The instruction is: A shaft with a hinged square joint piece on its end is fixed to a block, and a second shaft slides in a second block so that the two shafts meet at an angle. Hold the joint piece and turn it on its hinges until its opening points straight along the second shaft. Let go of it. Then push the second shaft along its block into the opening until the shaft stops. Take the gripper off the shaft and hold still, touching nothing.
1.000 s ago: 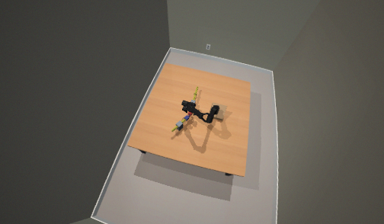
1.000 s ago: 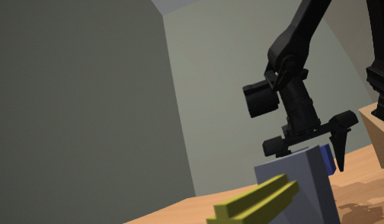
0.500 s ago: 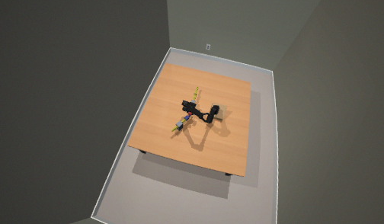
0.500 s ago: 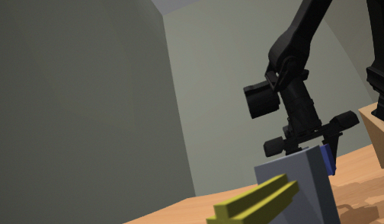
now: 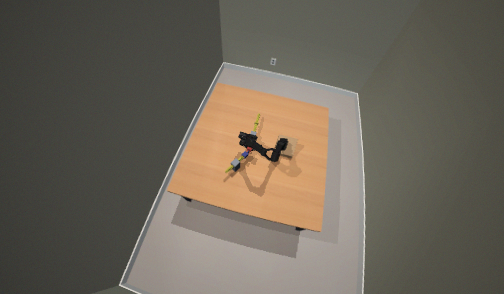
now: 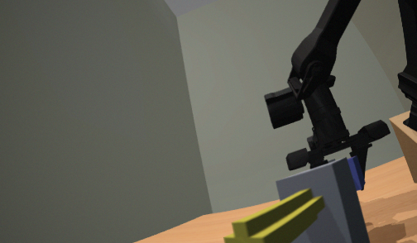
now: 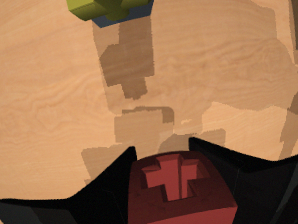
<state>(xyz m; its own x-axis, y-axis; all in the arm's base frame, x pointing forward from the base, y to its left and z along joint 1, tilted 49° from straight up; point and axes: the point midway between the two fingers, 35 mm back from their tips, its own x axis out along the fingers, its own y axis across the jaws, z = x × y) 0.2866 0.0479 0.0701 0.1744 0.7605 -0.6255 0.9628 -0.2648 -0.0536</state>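
Note:
The red joint piece has a cross-shaped opening, facing the top of the wrist view and partly up at the camera. My gripper is shut on it, one black finger on each side. The second shaft is yellow-green; its end is at the wrist view's top left, apart from the joint piece. Its grey block is mostly cut off in the wrist view. The fixed shaft passes through the other grey block, with a blue piece between block and joint piece. Exact alignment is unclear.
The wooden table carries both blocks. The arm's base stands on a wood-coloured block to the right. Arm shadows fall across the table around the shafts. The near grey block hides only the left finger in the exterior view.

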